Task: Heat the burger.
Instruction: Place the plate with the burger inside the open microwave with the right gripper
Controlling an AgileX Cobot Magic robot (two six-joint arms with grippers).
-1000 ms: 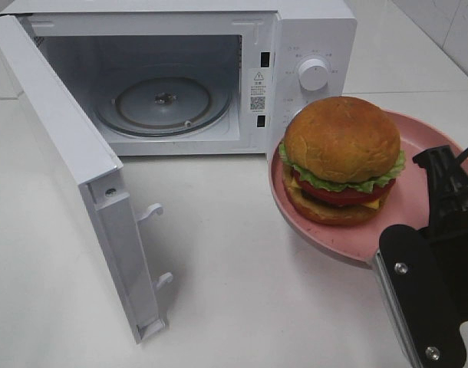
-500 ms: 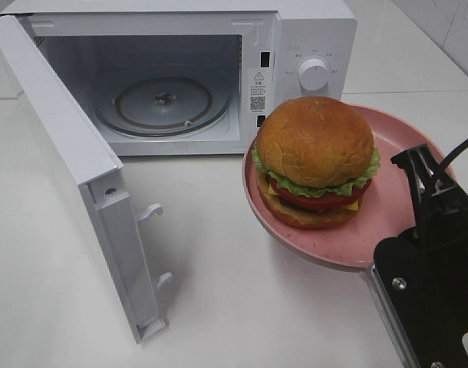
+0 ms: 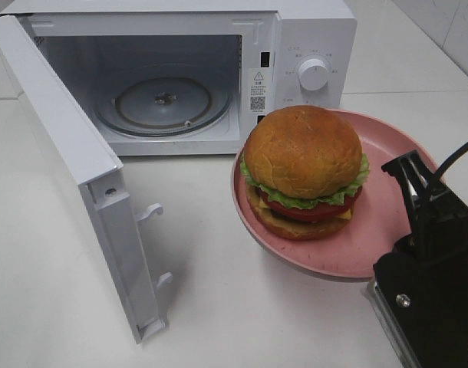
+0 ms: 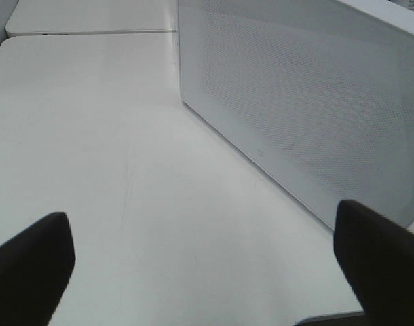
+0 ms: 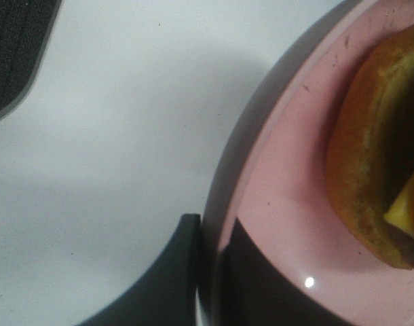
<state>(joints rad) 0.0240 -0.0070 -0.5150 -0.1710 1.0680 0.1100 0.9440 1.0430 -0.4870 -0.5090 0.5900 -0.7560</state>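
Burger [image 3: 303, 172]: sits upright on the left half of the pink plate [image 3: 383, 230], in front of the control panel of the microwave [image 3: 311, 46], to the right of the cavity opening. It is not yet inside.
Right gripper [image 5: 209, 272]: jaws clamped on the plate's rim, one finger above and one below. Gripping the rim carries the food without squeezing the bun.
Plate height: the shadow under it on the tabletop [image 3: 242, 307] suggests it is lifted clear, probably so that it can pass over the cavity's sill.
Burger's seat: it sits on the half away from the grip, so that side probably carries the load and the plate may dip there.
Microwave: stands along the tabletop's far edge, its door [image 3: 65, 161] swung fully open toward the left edge. This leaves the glass turntable [image 3: 163, 103] exposed and the entry unobstructed.
Left gripper [image 4: 203, 261]: jaws spread wide, holding nothing, high over the bare tabletop beside a white perforated panel [image 4: 295, 102] of the microwave. It is likely waiting there for the door.
Step in hand: the plate is being carried toward the opening, and it has yet to go left and then in.
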